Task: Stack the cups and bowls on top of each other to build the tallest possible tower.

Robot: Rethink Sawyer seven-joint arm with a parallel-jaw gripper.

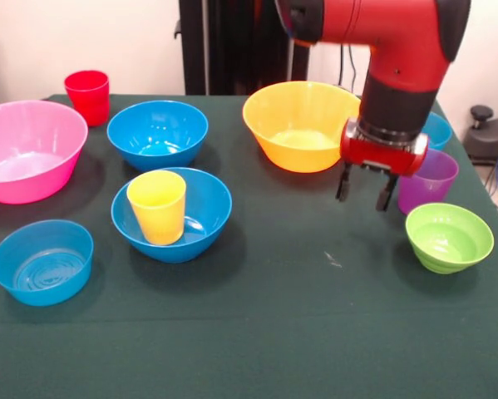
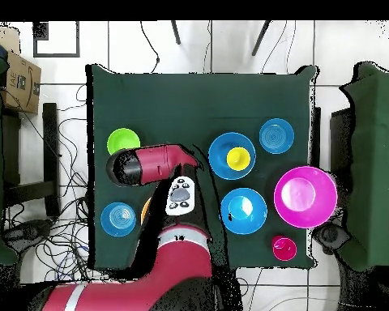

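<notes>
Jaws [image 1: 365,190] spread and holding nothing, I hover beside the purple cup [image 1: 428,180] near the desk [image 1: 315,316] edge.

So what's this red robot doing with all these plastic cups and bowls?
It is building a tower from them, and has barely begun. So far only the smooth yellow plastic cup stands inside a medium deep-blue plastic bowl. The red and black arm's end effector hangs open and empty above the green table, just beside the translucent purple plastic cup and near the small lime-green plastic bowl. The large pink bowl, the large yellow-orange bowl and the red cup sit apart, unstacked.
</notes>
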